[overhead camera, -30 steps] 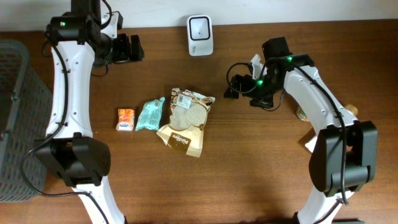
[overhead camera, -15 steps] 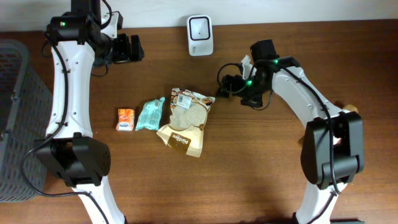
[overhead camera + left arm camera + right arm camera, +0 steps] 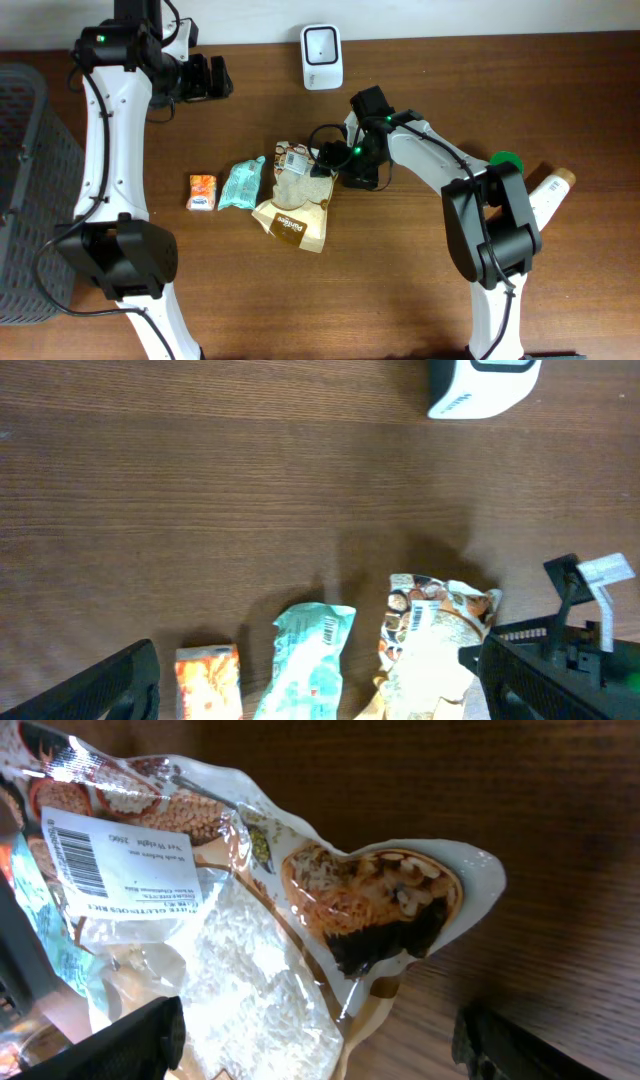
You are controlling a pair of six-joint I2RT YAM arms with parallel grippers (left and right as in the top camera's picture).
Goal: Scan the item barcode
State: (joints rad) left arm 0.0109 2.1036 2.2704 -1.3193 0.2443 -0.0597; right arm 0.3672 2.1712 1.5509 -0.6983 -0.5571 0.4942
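Note:
The item, a clear and brown bag of rice (image 3: 298,195), lies flat mid-table with a white barcode label (image 3: 295,156) at its top. My right gripper (image 3: 325,160) hovers open over the bag's upper right corner. In the right wrist view its dark fingers (image 3: 130,1045) stand wide on either side of the bag (image 3: 250,920), and the label (image 3: 110,860) faces up at the left. The white scanner (image 3: 321,43) stands at the back edge. My left gripper (image 3: 225,78) hangs open at the back left, high above the table, holding nothing.
A teal pouch (image 3: 240,183) and a small orange box (image 3: 203,192) lie left of the bag. A dark mesh basket (image 3: 20,190) sits at the left edge. A green-capped thing (image 3: 505,160) and a white bottle (image 3: 548,190) lie at the right.
My right arm has swung left across the table to the bag's upper right corner, its jaws narrowing slightly. The left arm has stayed still.

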